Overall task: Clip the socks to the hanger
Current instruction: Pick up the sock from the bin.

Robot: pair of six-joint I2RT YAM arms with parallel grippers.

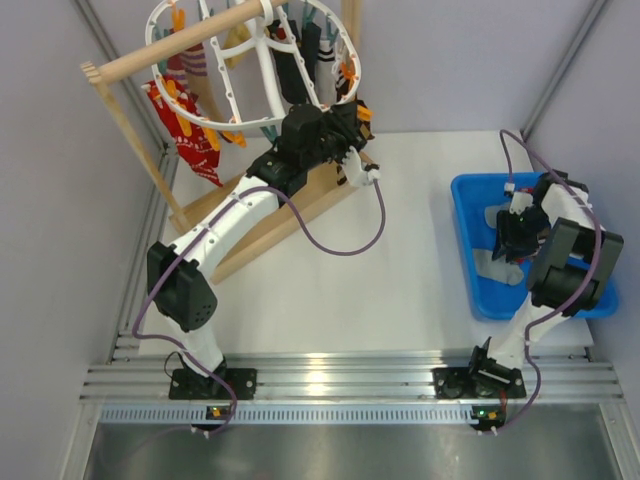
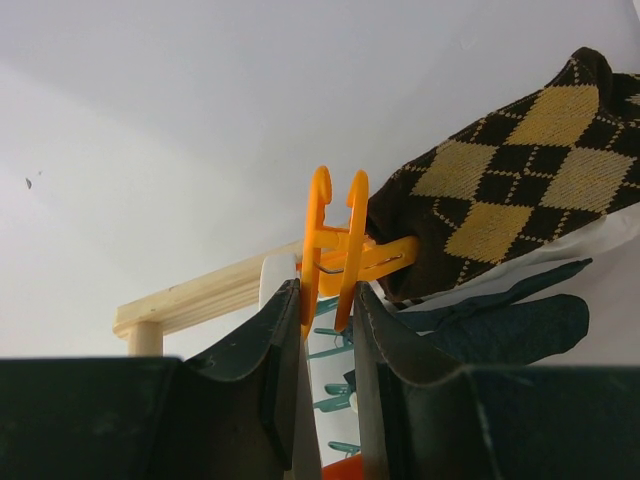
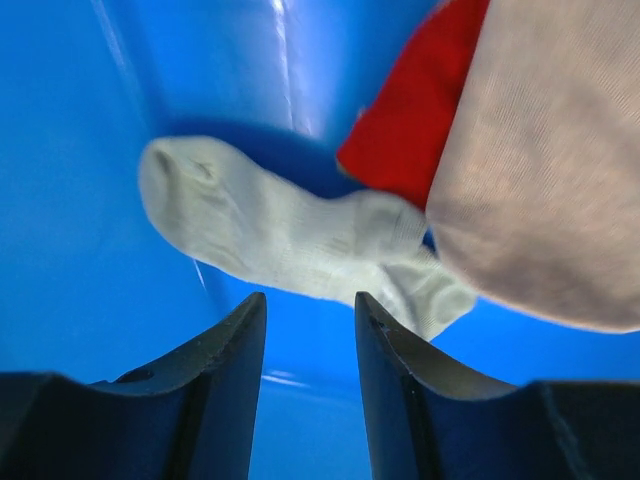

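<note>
Upper centre at the hanger (image 1: 226, 88), the left claw (image 2: 328, 300) squeezes an orange clip (image 2: 335, 240) open against the argyle sock (image 2: 520, 180); at right, the right claw (image 3: 310, 310) gapes over a pale sock (image 3: 290, 235) in the bin (image 3: 100, 250), likely picking next

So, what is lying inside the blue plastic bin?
Inside the blue plastic bin lie a pale grey sock, a red fabric piece and a beige fabric piece. The beige piece covers part of both; whatever lies beneath it is hidden.
</note>
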